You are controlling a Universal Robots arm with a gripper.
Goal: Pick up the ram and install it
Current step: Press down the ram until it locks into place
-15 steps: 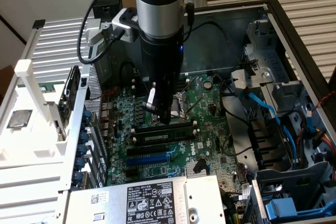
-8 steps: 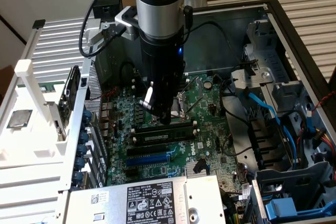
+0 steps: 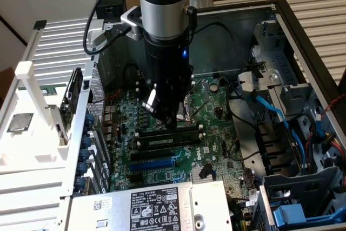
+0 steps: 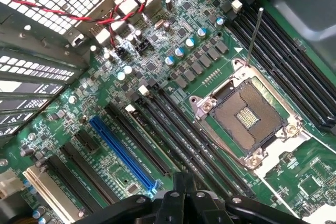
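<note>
The ram (image 3: pixel 165 140), a dark stick with a pale label strip, lies along a black memory slot on the green motherboard (image 3: pixel 213 106), just in front of the CPU socket (image 4: pixel 249 116). My gripper (image 3: pixel 168 123) hangs straight down over the ram's middle, its tips at or just above the top edge. The fingers look shut, with nothing held between them. In the wrist view the dark fingertips (image 4: pixel 184 182) sit over the bank of long black slots (image 4: pixel 173 129) beside the socket.
A long blue expansion slot (image 3: pixel 154 163) (image 4: pixel 123 156) runs parallel, nearer the power supply (image 3: pixel 151 206). Blue cables (image 3: pixel 275 114) and drive cages fill the exterior view's right. A white rack (image 3: pixel 32 128) stands at the left. The case walls close in around the board.
</note>
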